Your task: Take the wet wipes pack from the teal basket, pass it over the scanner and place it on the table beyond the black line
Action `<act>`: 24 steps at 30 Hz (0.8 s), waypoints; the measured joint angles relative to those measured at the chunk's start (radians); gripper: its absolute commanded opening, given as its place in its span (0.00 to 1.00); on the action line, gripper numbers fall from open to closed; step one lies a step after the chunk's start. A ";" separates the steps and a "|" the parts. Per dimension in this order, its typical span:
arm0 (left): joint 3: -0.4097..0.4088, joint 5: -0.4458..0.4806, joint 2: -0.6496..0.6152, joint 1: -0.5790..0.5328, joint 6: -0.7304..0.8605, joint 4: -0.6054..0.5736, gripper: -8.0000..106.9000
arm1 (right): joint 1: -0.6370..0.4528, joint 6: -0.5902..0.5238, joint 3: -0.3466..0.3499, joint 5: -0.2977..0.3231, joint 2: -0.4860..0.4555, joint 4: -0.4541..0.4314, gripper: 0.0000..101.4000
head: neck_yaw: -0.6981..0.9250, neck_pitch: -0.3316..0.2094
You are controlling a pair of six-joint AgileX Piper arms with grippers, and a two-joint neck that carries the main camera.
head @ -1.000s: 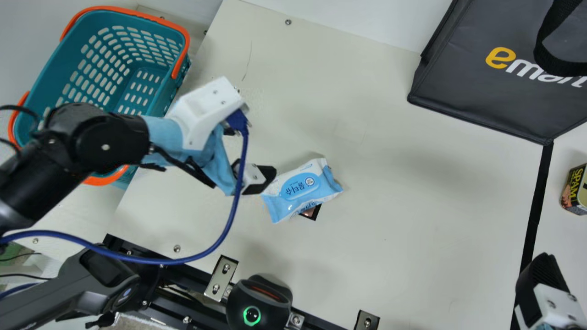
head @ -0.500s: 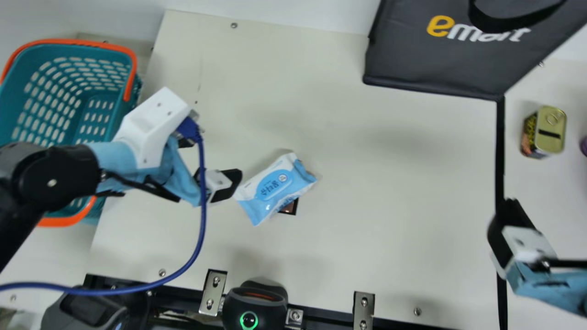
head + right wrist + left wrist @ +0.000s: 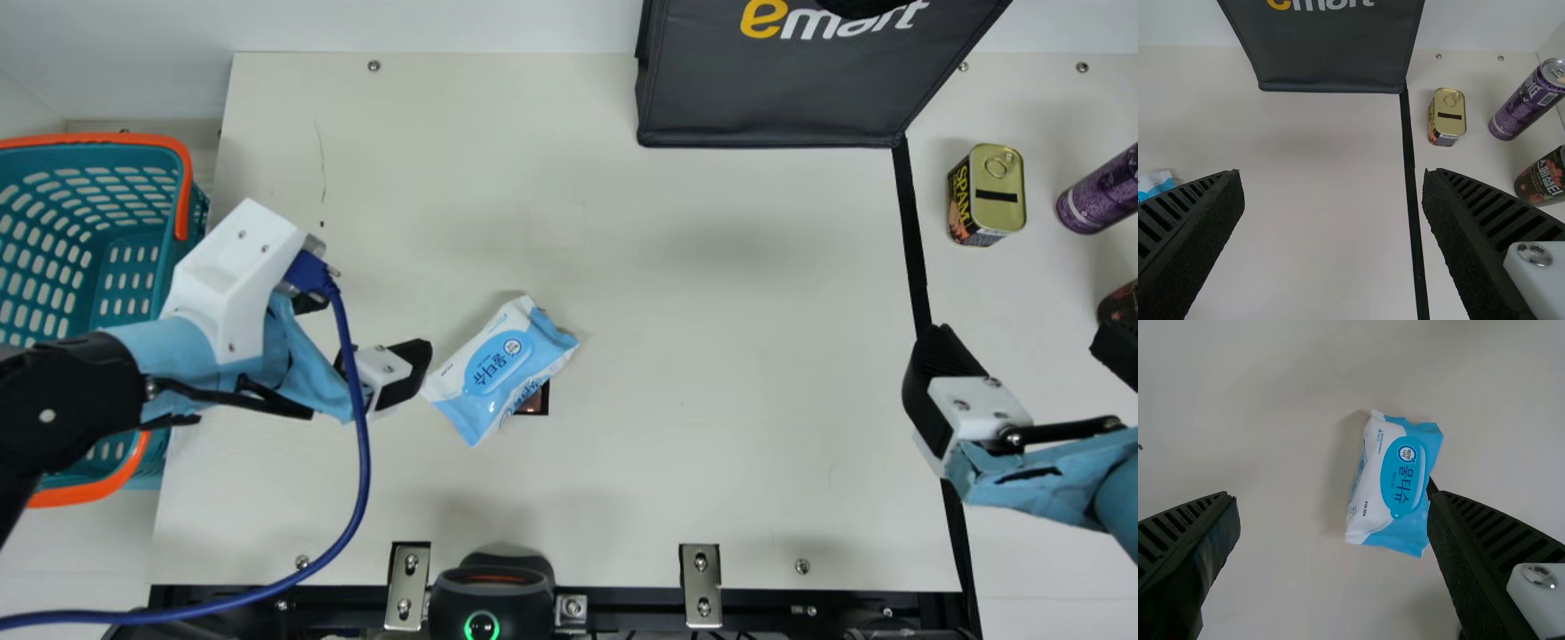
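The wet wipes pack (image 3: 502, 366) lies on the table, partly over a small dark square (image 3: 536, 400). My left gripper (image 3: 363, 336) hovers just left of it, open, one finger close to the pack's left end. In the left wrist view the pack (image 3: 1405, 487) appears beyond the open left gripper (image 3: 1331, 500), nearer one finger, nothing held. At the black line (image 3: 910, 231) my right gripper (image 3: 1022, 360) stands open; the right wrist view has that gripper (image 3: 1333, 179) with nothing between its fingers. The teal basket (image 3: 133, 233) is at far left, partly behind my left arm. A scanner (image 3: 489, 591) sits at the front edge.
A dark bag (image 3: 773, 98) stands at the back. Beyond the line are a SPAM can (image 3: 996, 196), a purple can (image 3: 1102, 191) and a dark can (image 3: 1543, 179). A blue cable (image 3: 360, 480) hangs from my left arm. Metal brackets (image 3: 701, 582) line the front edge.
The neck camera has turned, shifting the whole main view and bringing more of the right side into it. The pack and both arms show no clear movement of their own.
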 measured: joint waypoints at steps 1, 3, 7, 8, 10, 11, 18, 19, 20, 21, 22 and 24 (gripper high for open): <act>-0.003 -0.004 0.005 -0.005 -0.006 0.007 0.85 | 0.000 0.000 0.000 0.000 0.000 0.000 0.94 | 0.000 0.000; -0.009 -0.011 0.015 -0.024 -0.018 0.018 0.85 | 0.000 0.000 0.000 0.000 0.000 0.000 0.94 | 0.000 0.000; -0.027 -0.023 0.049 -0.065 -0.037 0.043 0.85 | 0.000 0.000 0.000 0.000 0.000 0.000 0.94 | 0.000 0.000; -0.032 -0.023 0.059 -0.076 -0.043 0.050 0.85 | 0.000 0.000 0.000 0.000 0.000 0.000 0.94 | 0.000 0.000; -0.044 -0.028 0.079 -0.099 -0.050 0.061 0.85 | 0.000 0.000 0.000 0.000 0.000 0.000 0.94 | 0.000 0.000; -0.048 -0.031 0.089 -0.111 -0.053 0.067 0.85 | 0.000 0.000 0.000 0.000 0.000 0.000 0.94 | 0.000 0.000; -0.090 -0.046 0.167 -0.185 -0.077 0.106 0.74 | 0.000 0.000 0.000 0.000 0.000 0.000 0.94 | 0.000 0.000; -0.097 -0.048 0.180 -0.196 -0.081 0.110 0.68 | 0.000 0.000 0.000 0.000 0.000 0.000 0.94 | -0.002 0.000; -0.103 -0.050 0.191 -0.205 -0.081 0.113 0.62 | 0.000 0.000 0.000 0.000 0.000 0.000 0.94 | 0.000 0.000; -0.108 -0.050 0.200 -0.212 -0.083 0.117 0.56 | 0.000 0.000 0.000 0.000 0.000 0.000 0.94 | 0.000 0.000; -0.114 -0.050 0.212 -0.221 -0.086 0.121 0.50 | 0.000 0.000 0.000 0.000 0.000 0.000 0.94 | -0.002 0.000; -0.126 -0.053 0.233 -0.238 -0.087 0.129 0.39 | 0.000 0.000 0.000 0.000 0.000 0.000 0.94 | -0.002 0.000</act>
